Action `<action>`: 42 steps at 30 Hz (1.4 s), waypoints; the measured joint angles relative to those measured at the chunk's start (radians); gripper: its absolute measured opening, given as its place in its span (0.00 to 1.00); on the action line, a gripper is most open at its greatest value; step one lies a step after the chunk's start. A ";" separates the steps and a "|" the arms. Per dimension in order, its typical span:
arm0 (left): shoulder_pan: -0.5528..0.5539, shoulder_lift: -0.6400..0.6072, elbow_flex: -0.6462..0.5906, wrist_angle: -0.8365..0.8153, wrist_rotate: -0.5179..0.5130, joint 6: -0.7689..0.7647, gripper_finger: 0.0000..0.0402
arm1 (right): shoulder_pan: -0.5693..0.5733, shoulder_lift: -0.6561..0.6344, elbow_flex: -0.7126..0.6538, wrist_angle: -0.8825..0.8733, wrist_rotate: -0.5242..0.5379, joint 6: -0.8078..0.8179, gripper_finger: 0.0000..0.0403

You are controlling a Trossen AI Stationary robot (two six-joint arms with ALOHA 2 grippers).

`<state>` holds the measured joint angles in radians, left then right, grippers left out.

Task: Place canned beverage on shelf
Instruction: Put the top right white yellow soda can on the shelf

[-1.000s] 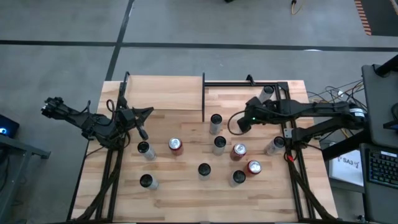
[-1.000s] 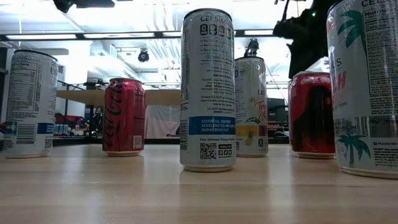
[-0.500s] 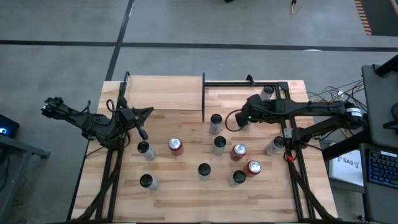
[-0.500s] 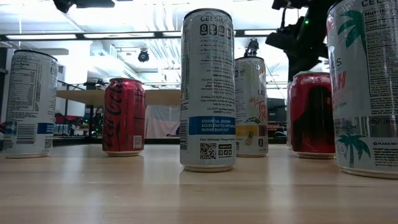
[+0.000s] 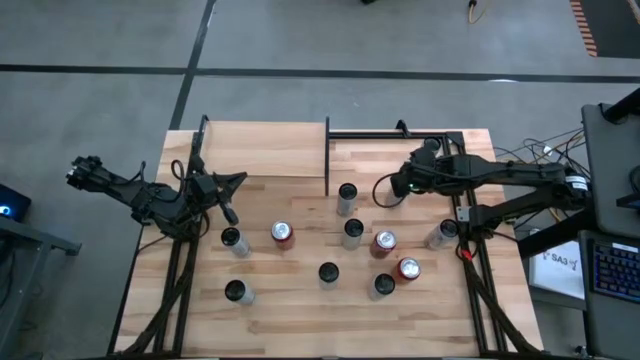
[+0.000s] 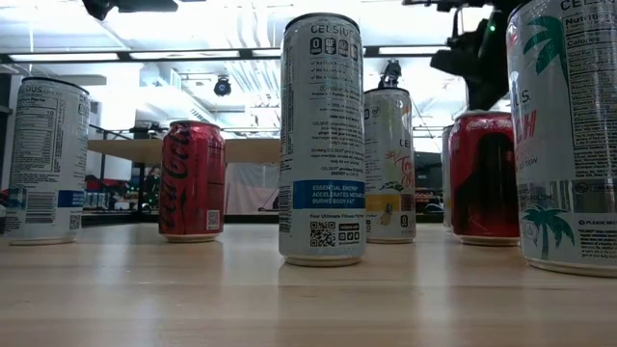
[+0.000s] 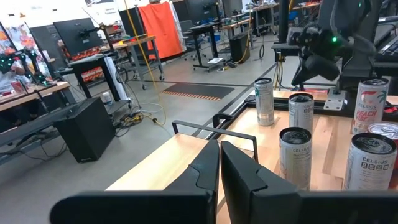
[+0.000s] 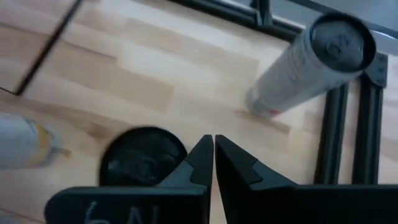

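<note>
Right arm: reaches in from the right edge, raised over the surface (image 5: 290, 310)
Right hand (image 5: 398, 187): fingers pressed together, empty, hanging near a can (image 5: 347, 198)
Left arm: folded at the left edge
Left hand (image 5: 231, 214): fingers pressed together, empty
Shelf (image 5: 265, 150): back left corner

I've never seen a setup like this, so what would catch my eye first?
Probably the upright cans scattered across the pale table, several slim white ones and a few red. Then the two dark arms: the right gripper hovers shut above the cans, and the left gripper waits shut beside the empty shelf.
</note>
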<state>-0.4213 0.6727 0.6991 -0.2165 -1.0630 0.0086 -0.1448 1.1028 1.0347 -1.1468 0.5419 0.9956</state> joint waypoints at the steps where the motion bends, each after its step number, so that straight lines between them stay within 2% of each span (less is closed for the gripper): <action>1: 0.000 0.000 0.000 0.000 0.000 0.000 0.00 | 0.000 0.001 -0.009 0.003 -0.006 0.001 0.02; 12: 0.000 0.000 0.000 0.000 0.000 0.000 0.00 | 0.034 0.000 -0.033 0.014 -0.130 0.045 0.02; 21: 0.000 0.000 0.000 0.000 0.000 0.000 0.00 | 0.092 0.000 -0.032 0.127 -0.213 0.053 0.02; 28: 0.000 0.000 0.000 0.000 0.000 0.000 0.00 | 0.090 -0.003 -0.013 0.132 -0.187 0.025 0.02; 31: 0.000 0.000 0.000 0.000 0.000 0.000 0.00 | 0.090 -0.003 0.010 0.135 -0.121 0.003 0.02; 34: 0.000 0.000 0.000 0.000 0.000 0.000 0.00 | 0.089 -0.003 0.020 0.178 -0.059 -0.088 0.02; 38: 0.000 0.000 0.000 0.007 0.000 0.000 0.00 | 0.088 0.004 0.016 0.286 -0.076 -0.204 0.02; 42: 0.000 0.000 0.000 0.011 0.000 0.000 0.00 | 0.087 0.031 0.014 0.308 -0.084 -0.249 0.02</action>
<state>-0.4215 0.6727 0.6991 -0.2058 -1.0628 0.0090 -0.0574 1.1342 1.0487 -0.8391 0.4581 0.7471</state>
